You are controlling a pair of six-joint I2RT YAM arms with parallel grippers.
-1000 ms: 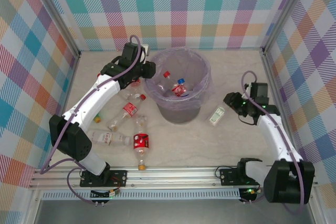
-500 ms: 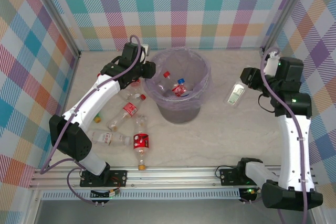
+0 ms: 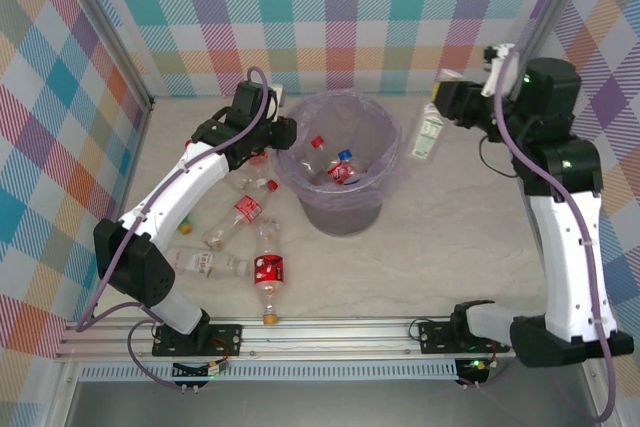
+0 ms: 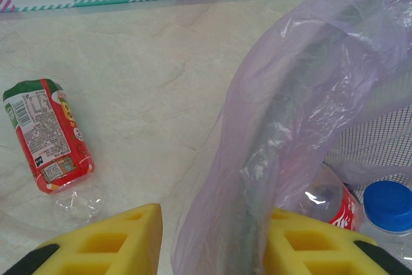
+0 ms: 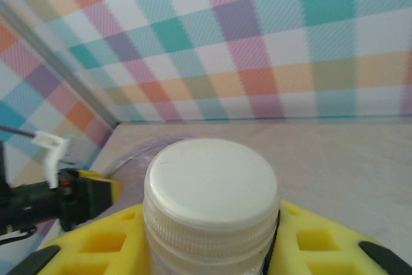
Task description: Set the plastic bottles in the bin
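My right gripper (image 3: 446, 104) is clamped on the neck of a white-capped bottle (image 3: 428, 135), which hangs below it with the cap uppermost. A second ago this bottle lay on the table to the right of the bin (image 3: 345, 213). Since then my right arm has swung it up and back, so it now hangs off the table beside the bin's right rim, not yet over the opening. I judge the pick is done and the carry needs a little more travel leftward before release.

From the right wrist, the cap (image 5: 211, 188) sits squarely between the yellow pads (image 5: 96, 243).

My left gripper (image 3: 283, 132) has not moved. It is part open astride the bin's left rim, with the lavender bag (image 4: 302, 94) between its pads (image 4: 103, 239).

Two bottles (image 3: 338, 165) lie in the bin. Several loose bottles (image 3: 245, 212) lie on the table left of it, so the task looks well short of finished.
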